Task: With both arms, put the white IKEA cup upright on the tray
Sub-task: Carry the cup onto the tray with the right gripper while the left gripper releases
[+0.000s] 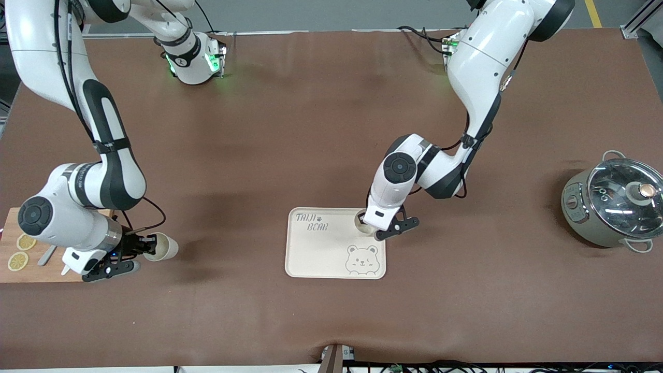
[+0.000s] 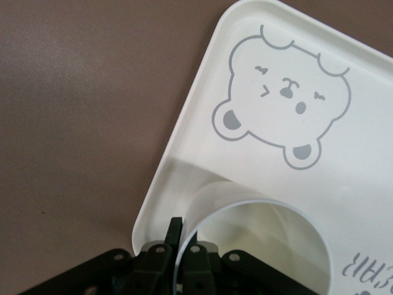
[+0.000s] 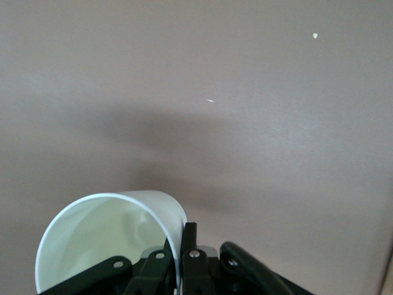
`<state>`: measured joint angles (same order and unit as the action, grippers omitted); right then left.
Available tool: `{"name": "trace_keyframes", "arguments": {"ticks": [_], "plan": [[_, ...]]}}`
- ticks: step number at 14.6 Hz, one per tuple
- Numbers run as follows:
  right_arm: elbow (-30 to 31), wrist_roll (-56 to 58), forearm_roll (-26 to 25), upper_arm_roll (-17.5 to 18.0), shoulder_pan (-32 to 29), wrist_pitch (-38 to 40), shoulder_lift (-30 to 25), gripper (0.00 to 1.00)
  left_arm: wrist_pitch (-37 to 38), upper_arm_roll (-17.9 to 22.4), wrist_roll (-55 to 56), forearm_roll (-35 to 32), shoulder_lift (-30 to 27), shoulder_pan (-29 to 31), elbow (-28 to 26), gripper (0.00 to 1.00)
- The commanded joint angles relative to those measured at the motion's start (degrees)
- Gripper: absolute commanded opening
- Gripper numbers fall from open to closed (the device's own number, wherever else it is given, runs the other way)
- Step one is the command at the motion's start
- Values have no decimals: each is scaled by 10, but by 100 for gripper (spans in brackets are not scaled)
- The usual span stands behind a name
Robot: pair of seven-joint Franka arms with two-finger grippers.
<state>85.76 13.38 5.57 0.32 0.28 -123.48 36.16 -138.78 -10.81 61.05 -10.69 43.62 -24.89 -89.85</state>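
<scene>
A: Where is there room on the tray (image 1: 316, 254)?

B: Most of it lies bare; only the corner toward the left arm's base is taken, by a cup (image 1: 362, 221) with the left gripper (image 1: 386, 228) pinching its rim.

A: And between tray and board (image 1: 10, 243)?

B: Open brown table (image 1: 331, 129), but the right gripper (image 1: 139, 247) (clamped on a second cup (image 1: 163, 247)) blocks the board's edge

White cup (image 2: 258, 239) on cream tray (image 2: 184, 135) corner, rim pinched by left gripper (image 2: 178, 246) — bear face (image 2: 285, 101) beside it
</scene>
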Motion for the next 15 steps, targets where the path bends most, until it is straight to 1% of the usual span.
{"name": "trace_keyframes", "arguments": {"ticks": [1,2,3,4,6,10,12,15], "plan": [[-47,-83,10,-1,27,58,-1,0,-2,6,17,-18,6,-8,13,0],[-57,-111,10,-1,37,74,-2,0,-3,6,17,-18,6,-8,13,0],[-65,-135,10,-1,48,82,-1,0,-4,6,16,-18,7,-8,13,54],[-70,-162,10,-1,60,83,-2,0,-4,6,14,-28,9,-8,13,100],[-74,-225,10,-1,92,80,0,0,-4,6,34,-40,7,-8,13,100],[-110,-368,12,-1,152,74,13,0,3,5,49,-37,-6,-6,13,100],[-121,-411,12,-1,172,63,23,0,12,4,51,-36,-15,-6,13,100],[-124,-441,18,-1,191,27,40,0,46,3,51,-33,-34,-4,18,100]]}}
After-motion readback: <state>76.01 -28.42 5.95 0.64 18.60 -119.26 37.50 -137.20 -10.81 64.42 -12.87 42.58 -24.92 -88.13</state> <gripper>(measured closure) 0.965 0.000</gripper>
